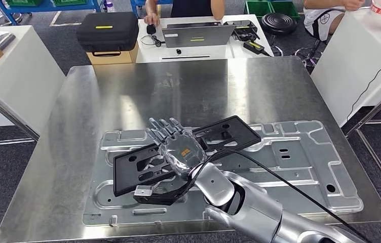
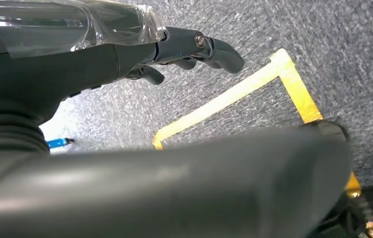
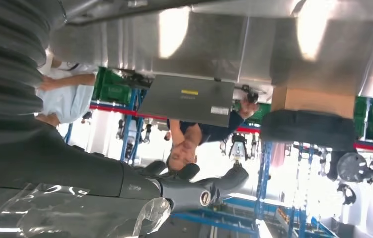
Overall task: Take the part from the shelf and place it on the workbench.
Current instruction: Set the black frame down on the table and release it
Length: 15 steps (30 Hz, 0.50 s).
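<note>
Right hand [image 1: 178, 147] fingers [image 1: 160, 127] lying extended over black part [image 1: 143, 169]; grip probably none, contact unclear from above. Part lying flat atop silver stamped panel [image 1: 300, 162] on steel bench [image 1: 127, 91]. Left hand [image 2: 125, 49] hanging over grey floor [image 2: 323, 39], fingers [image 2: 219, 49] loosely curled, holding nothing.

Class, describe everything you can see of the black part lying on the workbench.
The black part is a flat, long rectangular frame, seemingly plastic, with several cut-out openings and a raised rim. It lies flat and slanted across the silver stamped metal panel on the steel workbench. The right hand rests over its middle, fingers spread, hiding part of it.
</note>
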{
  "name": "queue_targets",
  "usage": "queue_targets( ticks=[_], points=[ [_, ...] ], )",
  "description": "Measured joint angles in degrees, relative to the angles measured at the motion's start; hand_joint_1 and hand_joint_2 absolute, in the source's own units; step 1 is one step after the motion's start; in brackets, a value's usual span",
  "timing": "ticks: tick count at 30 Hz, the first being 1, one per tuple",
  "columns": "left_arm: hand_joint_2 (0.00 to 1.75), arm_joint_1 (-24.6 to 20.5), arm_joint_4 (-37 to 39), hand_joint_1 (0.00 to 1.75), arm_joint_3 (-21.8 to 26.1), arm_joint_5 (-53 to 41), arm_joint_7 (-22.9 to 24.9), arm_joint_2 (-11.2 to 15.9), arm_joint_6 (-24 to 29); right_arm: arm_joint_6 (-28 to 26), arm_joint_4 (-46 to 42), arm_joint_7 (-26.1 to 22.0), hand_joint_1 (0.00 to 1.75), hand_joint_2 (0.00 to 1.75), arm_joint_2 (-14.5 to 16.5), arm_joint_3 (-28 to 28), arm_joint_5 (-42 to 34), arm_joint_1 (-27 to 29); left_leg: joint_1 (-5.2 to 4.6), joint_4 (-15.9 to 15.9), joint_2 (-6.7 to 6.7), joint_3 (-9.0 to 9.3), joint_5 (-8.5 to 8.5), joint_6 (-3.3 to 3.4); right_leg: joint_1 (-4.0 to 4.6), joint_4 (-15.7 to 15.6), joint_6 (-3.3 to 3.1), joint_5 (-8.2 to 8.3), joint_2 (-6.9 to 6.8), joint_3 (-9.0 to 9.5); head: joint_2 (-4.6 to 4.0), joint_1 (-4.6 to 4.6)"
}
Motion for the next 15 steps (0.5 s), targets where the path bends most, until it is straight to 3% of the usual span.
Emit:
queue_targets(
  ticks=[2, 4, 5, 7, 8, 10, 12, 13, 15],
  points=[
    [0.0, 0.03, 0.01, 0.0, 0.0, 0.0, 0.0, 0.04, -0.17, -0.01, 0.0, 0.0, 0.0, 1.75, -0.08, 0.04, 0.0, 0.03, 0.33, -0.46, 0.21, 0.3, 0.24, 0.01, -0.46, 7.77, 0.58, -3.5, -0.07, -3.45, 0.0, 0.0],
    [0.0, 0.12, 0.01, 0.0, 0.0, 0.0, 0.0, 0.05, -0.37, 0.01, 0.01, 0.01, 0.0, 1.75, -0.23, 0.05, 0.0, 0.29, 0.8, -0.26, 0.24, 0.34, 0.05, -0.36, -1.19, 12.66, 1.43, -4.51, -0.17, -5.94, 0.0, 0.0],
    [0.0, 0.16, 0.01, 0.0, 0.0, 0.01, 0.0, 0.04, -0.43, 0.01, 0.02, 0.01, 0.0, 1.75, -0.31, 0.05, 0.0, 0.36, 1.17, 0.02, 0.22, 0.34, -0.18, -0.77, -1.57, 11.9, 1.92, -3.48, -0.27, -5.61, 0.0, 0.02],
    [0.0, 0.24, 0.02, 0.0, 0.0, 0.02, 0.0, 0.11, -0.48, 0.01, 0.02, 0.01, 0.0, 1.75, -0.4, 0.05, 0.0, 0.39, 1.99, 1.11, 0.17, 0.22, -1.04, -2.13, -2.28, 4.38, 3.11, 0.23, -0.47, -1.86, 0.0, 0.56],
    [0.0, 0.21, 0.03, 0.0, 0.0, 0.02, 0.0, 0.2, -0.48, 0.01, 0.01, 0.0, 0.0, 1.75, -0.4, 0.07, 0.0, 0.36, 2.31, 1.84, 0.15, -0.07, -1.56, -2.95, -2.39, 0.79, 3.38, 1.47, -0.33, -0.11, 0.0, 1.15],
    [0.0, 0.22, 0.07, 0.0, 0.0, 0.02, -0.01, 0.34, -0.49, 0.01, 0.0, 0.03, 0.0, 1.75, -0.45, 0.08, 0.0, 0.43, 2.48, 2.62, 0.16, -0.81, -1.69, -4.36, -2.18, -2.46, 2.82, 2.12, 0.1, 1.16, 0.01, 2.22],
    [0.0, 0.36, 0.08, 0.0, 0.0, 0.02, -0.02, 0.27, -0.55, 0.01, 0.0, 0.08, 0.0, 1.75, -0.5, 0.07, 0.0, 0.5, 2.67, 2.31, 0.18, -1.1, -0.84, -5.28, -1.83, -2.72, 1.45, 2.46, 0.33, 0.92, 0.03, 2.62],
    [0.0, 0.42, 0.08, 0.0, 0.0, 0.02, -0.04, 0.24, -0.57, 0.01, 0.0, 0.1, 0.0, 1.75, -0.51, 0.07, 0.0, 0.49, 2.81, 2.4, 0.26, -1.22, -0.89, -5.52, -1.82, -3.11, 0.94, 2.68, 0.31, 1.03, 0.03, 2.72],
    [0.0, 0.38, 0.08, 0.0, 0.0, 0.01, -0.11, 0.23, -0.56, 0.01, 0.0, 0.1, 0.0, 1.75, -0.51, 0.06, 0.0, 0.34, 2.78, 6.22, 0.43, -3.06, -3.31, -5.5, -1.91, -3.96, -0.03, 3.09, 0.17, 1.25, 0.04, 2.81]
  ],
)
